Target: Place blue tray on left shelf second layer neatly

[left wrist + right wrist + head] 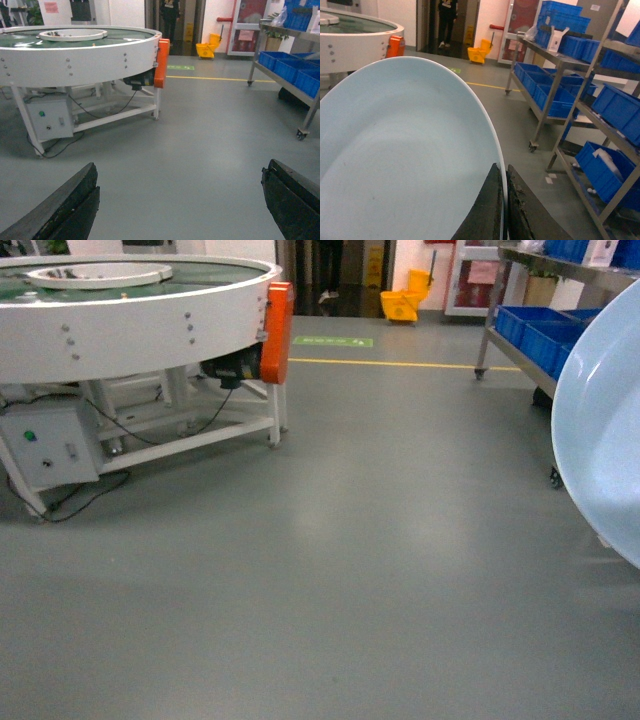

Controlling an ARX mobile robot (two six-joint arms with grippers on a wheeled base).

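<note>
Right wrist view: the blue tray [405, 160] fills the lower left, tilted up on edge, with the right pincer [503, 210] at its rim.
Right pincer: both fingers [487, 212] drawn together with the tray's rim pinched between them, one on the inner face and one outside; it holds the tray and touches nothing else.
Left pincer [180, 200]: wide apart, nothing between its fingers, only bare floor [200, 130] beneath.
Tray's place: in the air, carried at the robot's right; in the head view it shows as a pale arc [600, 430] in front of the steel shelf [545, 335], not yet on any layer.
Shelf: stands to the right of the tray and beyond it, its layers loaded with blue crates [560, 92]; a second rack [615, 125] sits nearer the camera. Which rack counts as the left shelf I cannot tell.
Round conveyor [130, 310]: well apart from the tray, on the far left.
Step in hand, as I judge it: carrying the tray toward the shelf.
Doing it well: keep the rim grip firm, since a thin edge hold could let the tray swing; level it before the second layer and slide it in clear of uprights and crates.
</note>
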